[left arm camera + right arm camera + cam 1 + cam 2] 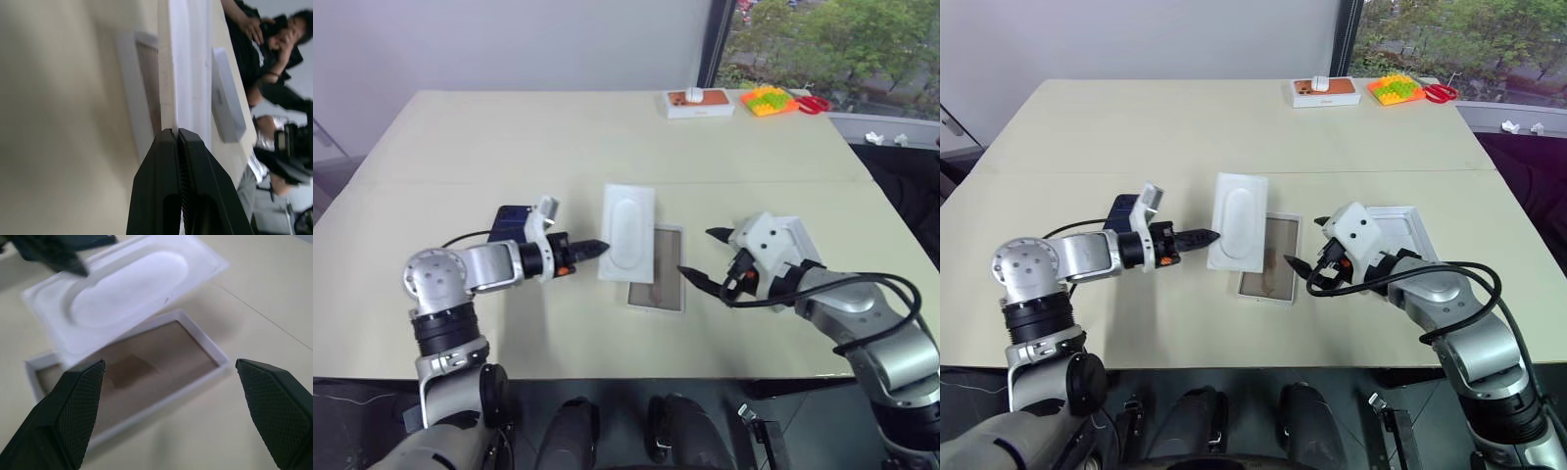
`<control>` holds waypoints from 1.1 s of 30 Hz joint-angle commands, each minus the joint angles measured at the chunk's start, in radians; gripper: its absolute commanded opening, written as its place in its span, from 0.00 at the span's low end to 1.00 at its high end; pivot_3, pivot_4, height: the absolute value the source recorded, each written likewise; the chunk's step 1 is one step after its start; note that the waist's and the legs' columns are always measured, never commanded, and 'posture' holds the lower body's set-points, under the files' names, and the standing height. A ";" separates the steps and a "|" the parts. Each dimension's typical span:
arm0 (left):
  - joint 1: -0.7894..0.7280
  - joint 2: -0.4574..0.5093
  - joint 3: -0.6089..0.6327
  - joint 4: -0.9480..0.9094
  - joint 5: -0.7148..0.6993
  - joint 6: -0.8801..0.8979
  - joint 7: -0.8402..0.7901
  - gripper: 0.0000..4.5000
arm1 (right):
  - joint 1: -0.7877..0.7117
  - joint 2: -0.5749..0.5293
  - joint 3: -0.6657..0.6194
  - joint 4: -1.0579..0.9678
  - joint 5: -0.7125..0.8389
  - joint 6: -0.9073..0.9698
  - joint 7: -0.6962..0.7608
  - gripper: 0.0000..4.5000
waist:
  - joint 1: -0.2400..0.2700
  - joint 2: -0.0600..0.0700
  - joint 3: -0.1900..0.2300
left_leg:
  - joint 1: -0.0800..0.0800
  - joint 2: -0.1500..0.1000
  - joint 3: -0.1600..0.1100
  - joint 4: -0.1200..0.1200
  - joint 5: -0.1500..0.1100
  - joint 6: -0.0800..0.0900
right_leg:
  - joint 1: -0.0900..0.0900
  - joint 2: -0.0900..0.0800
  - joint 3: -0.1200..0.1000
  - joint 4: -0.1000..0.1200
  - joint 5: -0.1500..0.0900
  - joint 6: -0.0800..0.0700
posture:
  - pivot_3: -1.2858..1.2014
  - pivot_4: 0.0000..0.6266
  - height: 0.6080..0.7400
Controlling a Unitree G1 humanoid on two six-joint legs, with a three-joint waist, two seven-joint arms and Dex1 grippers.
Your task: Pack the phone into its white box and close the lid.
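While resting on bench [460, 137]: white box [658, 284] open, brownish floor exposed, partly overlapped by white insert [628, 232] held up above its far-left corner. Left tool [597, 247] pinched fully shut on insert's near-left edge. Right tool [700, 259] spread wide, empty, just right of white box. Phone [512, 223] flat on bench behind left arm. Lid [1400, 227] on bench, behind right wrist. Small orange-topped box [699, 102] at far edge.

No legible text or labels.
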 commanded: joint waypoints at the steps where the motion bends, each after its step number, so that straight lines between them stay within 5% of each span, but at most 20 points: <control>1: -0.004 -0.057 0.008 -0.007 -0.145 0.008 0.175 0.01 | 0.001 -0.023 -0.062 0.012 -0.014 -0.043 0.015 1.00 | 0.000 0.000 0.000 | 0.000 0.000 0.000 0.000 0.000 0.000 | 0.000 0.000 0.000 0.000 0.000 0.000 | 0.52 0.24 1.00; 6: 0.009 -0.122 -0.028 0.008 -0.299 -0.014 0.432 0.01 | 0.016 -0.036 -0.078 0.021 -0.023 -0.062 0.033 1.00 | -0.001 0.000 0.000 | 0.000 0.000 0.000 0.000 0.000 0.000 | 0.000 0.000 0.000 0.000 0.000 0.000 | 0.52 0.24 1.00; 15: 0.055 0.054 -0.307 0.019 -0.736 -0.283 0.759 0.01 | 0.015 -0.020 -0.065 0.017 -0.031 -0.066 0.030 1.00 | 0.001 0.000 0.000 | 0.001 0.000 -0.001 0.000 0.002 -0.004 | 0.000 -0.001 0.000 0.001 0.000 0.000 | 0.52 0.24 1.00; 17: 0.066 0.080 -0.347 0.007 -0.767 -0.320 0.761 0.14 | 0.012 -0.016 -0.060 0.017 -0.033 -0.065 0.030 1.00 | 0.001 0.000 0.000 | 0.001 0.000 -0.001 0.000 0.002 -0.004 | 0.000 0.000 0.000 0.001 0.000 0.000 | 0.52 0.24 1.00; 18: 0.069 0.093 -0.362 0.001 -0.770 -0.335 0.752 0.18 | 0.011 -0.014 -0.059 0.016 -0.034 -0.065 0.030 1.00 | 0.001 0.000 0.000 | 0.001 0.000 -0.001 0.000 0.003 -0.005 | 0.000 0.000 0.000 0.001 0.000 0.000 | 0.52 0.24 1.00; 24: 0.060 0.196 -0.399 -0.024 -0.770 -0.342 0.620 0.84 | 0.002 -0.004 -0.048 0.014 -0.034 -0.061 0.031 1.00 | -0.002 0.000 0.000 | 0.001 -0.001 0.000 0.000 0.004 -0.006 | 0.000 0.002 0.000 0.001 0.000 0.000 | 0.52 0.24 1.00; 28: 0.028 0.322 -0.371 -0.047 -0.743 -0.344 0.479 0.84 | -0.016 0.008 -0.031 0.014 -0.028 -0.045 0.026 1.00 | -0.003 0.000 0.000 | 0.001 -0.001 0.000 0.000 0.004 -0.006 | 0.000 0.002 0.000 0.001 0.000 0.000 | 0.52 0.24 1.00; 31: 0.018 0.411 -0.342 -0.102 -0.563 -0.363 0.307 0.84 | -0.032 0.018 -0.007 0.015 -0.025 -0.029 0.026 1.00 | -0.001 0.000 0.000 | 0.001 -0.002 0.000 -0.001 0.004 -0.006 | 0.000 0.002 0.000 0.001 0.000 0.000 | 0.52 0.24 1.00; 33: 0.039 0.468 -0.347 -0.175 -0.339 -0.473 0.144 0.85 | -0.051 0.032 0.014 0.015 -0.012 -0.009 0.030 0.88 | -0.002 0.000 0.000 | 0.001 -0.003 0.000 -0.001 0.004 -0.006 | 0.000 0.002 0.000 0.000 0.000 -0.001 | 0.52 0.24 1.00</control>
